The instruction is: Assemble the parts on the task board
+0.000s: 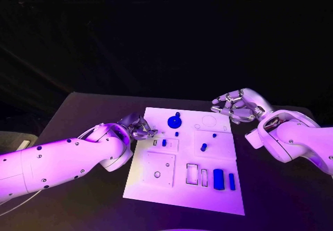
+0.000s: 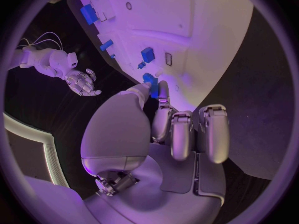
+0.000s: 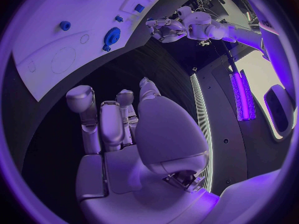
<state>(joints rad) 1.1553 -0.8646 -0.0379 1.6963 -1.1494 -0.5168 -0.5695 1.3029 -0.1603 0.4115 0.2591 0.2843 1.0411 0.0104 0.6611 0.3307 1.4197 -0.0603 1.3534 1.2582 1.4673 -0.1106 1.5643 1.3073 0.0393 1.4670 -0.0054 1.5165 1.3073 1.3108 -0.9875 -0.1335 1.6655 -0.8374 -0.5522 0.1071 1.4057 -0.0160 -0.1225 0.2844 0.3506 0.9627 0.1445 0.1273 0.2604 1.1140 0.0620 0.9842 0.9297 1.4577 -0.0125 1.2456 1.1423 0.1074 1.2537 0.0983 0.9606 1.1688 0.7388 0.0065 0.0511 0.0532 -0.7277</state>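
Here left hand (image 2: 163, 115) pinches blue part (image 2: 152, 87) at task board (image 2: 212, 45) edge.

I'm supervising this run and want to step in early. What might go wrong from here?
The left hand pinches a small blue part at its fingertips over the task board; a light pinch may let it slip. The blue gear lies near and may get nudged.
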